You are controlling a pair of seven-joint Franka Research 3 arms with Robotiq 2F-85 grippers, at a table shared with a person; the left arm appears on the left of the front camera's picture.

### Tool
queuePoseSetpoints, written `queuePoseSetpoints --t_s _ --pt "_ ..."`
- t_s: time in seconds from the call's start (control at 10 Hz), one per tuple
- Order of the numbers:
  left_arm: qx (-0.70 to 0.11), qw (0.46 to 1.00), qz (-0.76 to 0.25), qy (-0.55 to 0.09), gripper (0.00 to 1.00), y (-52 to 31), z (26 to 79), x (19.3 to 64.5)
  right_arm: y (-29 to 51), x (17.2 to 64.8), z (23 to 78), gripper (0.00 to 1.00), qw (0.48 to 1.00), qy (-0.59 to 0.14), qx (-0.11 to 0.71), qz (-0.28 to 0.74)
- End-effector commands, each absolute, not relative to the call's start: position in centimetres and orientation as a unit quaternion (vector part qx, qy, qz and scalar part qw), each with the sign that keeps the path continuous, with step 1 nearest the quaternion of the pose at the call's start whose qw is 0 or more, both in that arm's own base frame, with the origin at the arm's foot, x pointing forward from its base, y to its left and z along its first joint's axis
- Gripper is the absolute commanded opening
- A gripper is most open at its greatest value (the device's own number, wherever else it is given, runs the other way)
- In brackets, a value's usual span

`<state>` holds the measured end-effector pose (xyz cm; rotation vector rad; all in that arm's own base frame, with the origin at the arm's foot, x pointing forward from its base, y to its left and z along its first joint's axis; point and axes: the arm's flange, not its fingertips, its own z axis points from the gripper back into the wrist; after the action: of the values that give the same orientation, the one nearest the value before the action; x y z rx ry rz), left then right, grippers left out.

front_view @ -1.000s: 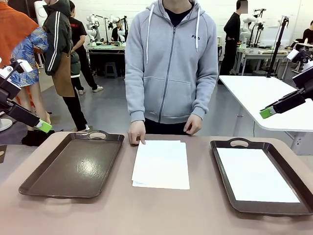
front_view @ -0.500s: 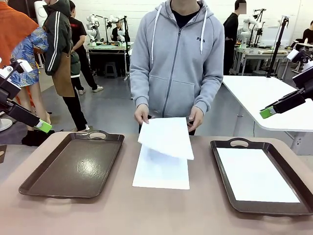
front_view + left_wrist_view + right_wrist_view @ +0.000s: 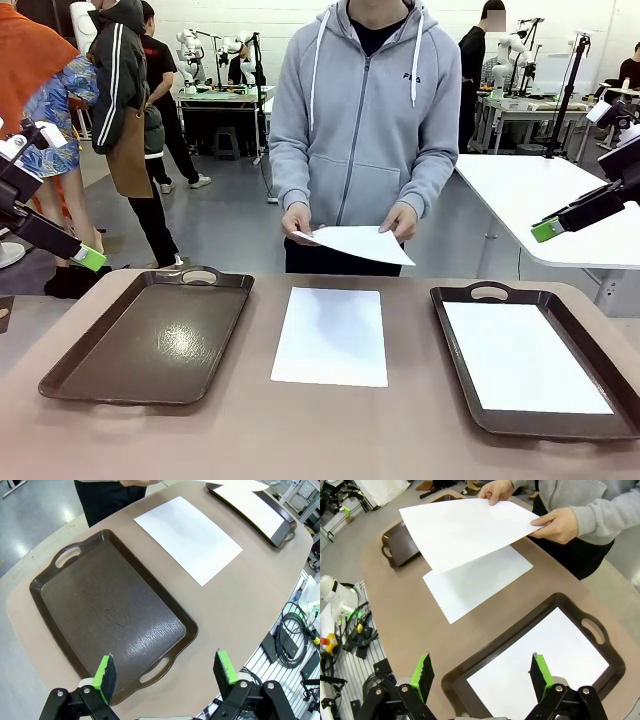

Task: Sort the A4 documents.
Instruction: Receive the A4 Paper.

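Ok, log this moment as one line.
person's hands hold one sheet in air | second sheet flat on table | third sheet in right tray | left gripper open | right gripper open

A tan table (image 3: 330,430) with rounded corners carries two dark brown trays with cut-out handles, the left tray (image 3: 150,340) glossy, the right tray (image 3: 550,424) well apart from it; a person in a grey zipped hoodie (image 3: 360,130) stands at the far edge; a white table (image 3: 530,190) stands behind at right.
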<state>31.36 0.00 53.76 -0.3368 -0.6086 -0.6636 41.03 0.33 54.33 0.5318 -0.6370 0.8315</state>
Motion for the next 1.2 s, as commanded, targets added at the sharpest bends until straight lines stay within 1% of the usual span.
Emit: queuePoseSetpoints --t_s 0.0,1.1 --pt "-0.170 0.884 -0.321 -0.293 1.00 0.10 53.66 31.39 0.36 41.04 54.32 1.00 0.831 -0.301 0.253 0.393" --pt "-0.170 0.884 -0.321 -0.293 1.00 0.10 53.66 31.39 0.36 41.04 54.32 1.00 0.831 -0.301 0.253 0.393"
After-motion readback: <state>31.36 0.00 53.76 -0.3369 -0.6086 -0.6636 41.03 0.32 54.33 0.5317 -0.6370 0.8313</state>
